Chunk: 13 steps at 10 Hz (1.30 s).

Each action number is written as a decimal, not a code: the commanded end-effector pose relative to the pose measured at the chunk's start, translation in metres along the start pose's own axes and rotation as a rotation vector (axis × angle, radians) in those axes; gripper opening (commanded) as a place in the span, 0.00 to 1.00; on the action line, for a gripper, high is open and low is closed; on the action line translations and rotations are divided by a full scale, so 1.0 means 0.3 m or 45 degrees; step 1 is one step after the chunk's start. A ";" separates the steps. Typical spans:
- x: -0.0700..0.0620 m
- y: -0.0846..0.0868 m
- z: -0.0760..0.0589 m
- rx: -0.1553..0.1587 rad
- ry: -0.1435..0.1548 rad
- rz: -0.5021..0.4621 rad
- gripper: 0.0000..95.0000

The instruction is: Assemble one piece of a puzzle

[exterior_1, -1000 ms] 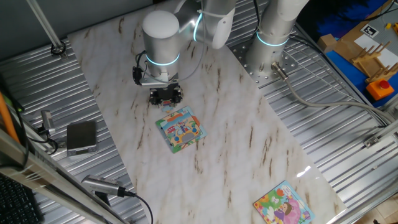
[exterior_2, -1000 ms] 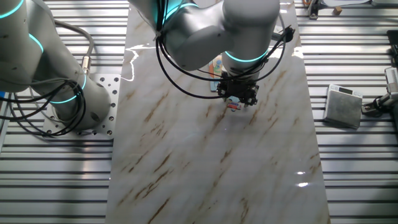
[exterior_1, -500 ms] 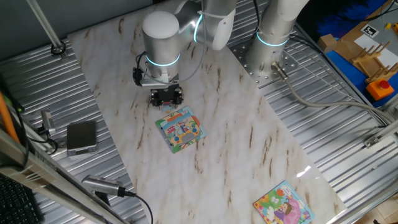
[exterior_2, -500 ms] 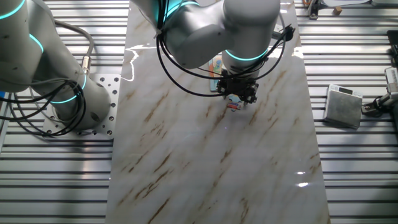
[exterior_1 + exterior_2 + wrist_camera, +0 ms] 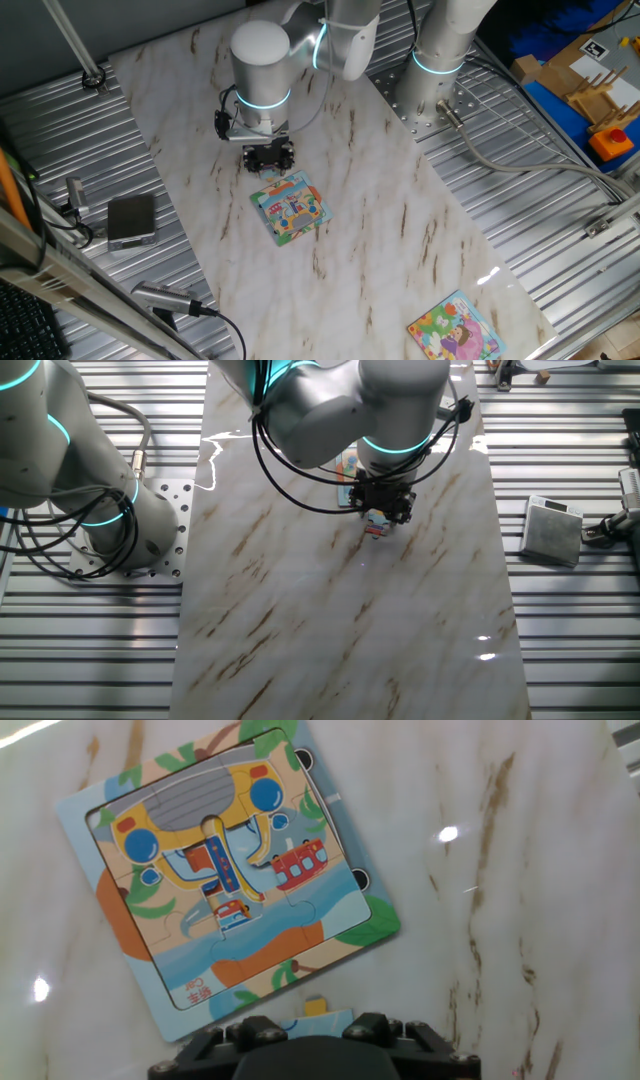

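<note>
End effector (image 5: 268,157) just beside puzzle (image 5: 291,208) on bench (image 5: 400,220), closed on piece (image 5: 325,1013). Risk: misaligned tabs at the puzzle's empty slot, jamming or shifting it.

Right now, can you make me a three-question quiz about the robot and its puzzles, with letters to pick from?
1. Where is the gripper?
A. Right beside the puzzle, at its edge
B. Over the grey box
C. Over the second puzzle

2. How many square puzzles lie on the marble table?
A. One
B. Two
C. Four

3. What is between the fingers?
A. Nothing
B. A whole puzzle
C. The piece, a small flat bit

Answers: 1 A, the fixed view shows the hand just next to the blue-bordered puzzle. 2 B, that one plus the second puzzle near the table's corner. 3 C, the hand view shows the small piece poking out at the fingers; how tightly they grip cannot be seen.
</note>
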<state>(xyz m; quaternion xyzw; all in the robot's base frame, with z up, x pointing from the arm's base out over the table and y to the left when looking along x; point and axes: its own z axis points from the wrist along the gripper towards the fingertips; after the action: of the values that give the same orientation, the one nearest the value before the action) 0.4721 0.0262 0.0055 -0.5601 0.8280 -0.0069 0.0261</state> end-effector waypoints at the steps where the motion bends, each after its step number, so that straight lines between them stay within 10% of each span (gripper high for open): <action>1: -0.004 -0.004 0.005 -0.005 0.000 0.000 0.40; 2: -0.004 -0.005 0.005 -0.006 0.004 0.005 0.40; 4: -0.004 -0.005 0.005 -0.009 0.005 0.035 0.00; 13: -0.007 0.000 -0.013 -0.024 0.009 0.080 0.00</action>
<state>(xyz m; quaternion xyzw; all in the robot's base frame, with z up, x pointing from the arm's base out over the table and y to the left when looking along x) 0.4738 0.0277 0.0095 -0.5328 0.8460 -0.0017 0.0198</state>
